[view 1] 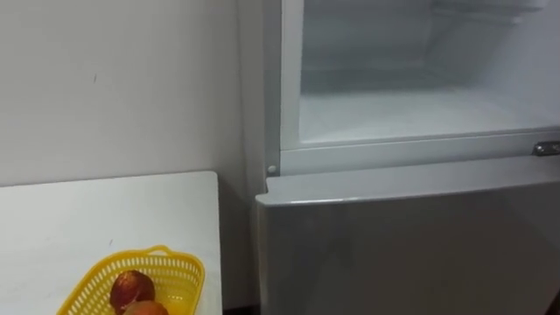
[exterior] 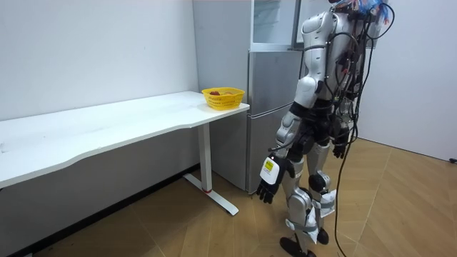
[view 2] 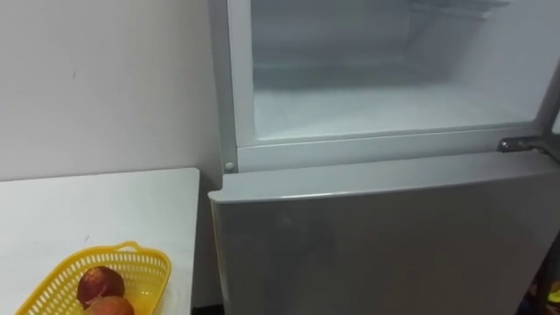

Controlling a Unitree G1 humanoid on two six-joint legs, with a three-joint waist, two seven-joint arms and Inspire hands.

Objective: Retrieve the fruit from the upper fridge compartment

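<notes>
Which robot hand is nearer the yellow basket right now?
Left. The left robot hand hangs low toward the table, below the yellow basket; the right robot hand hangs on the robot's far side.

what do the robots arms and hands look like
Both arms wear glossy silver-white shells with dark joints between them. The left hand is black with a pale yellowish tag on its back; the right hand is dark too. Black cables hang beside the right arm.
</notes>
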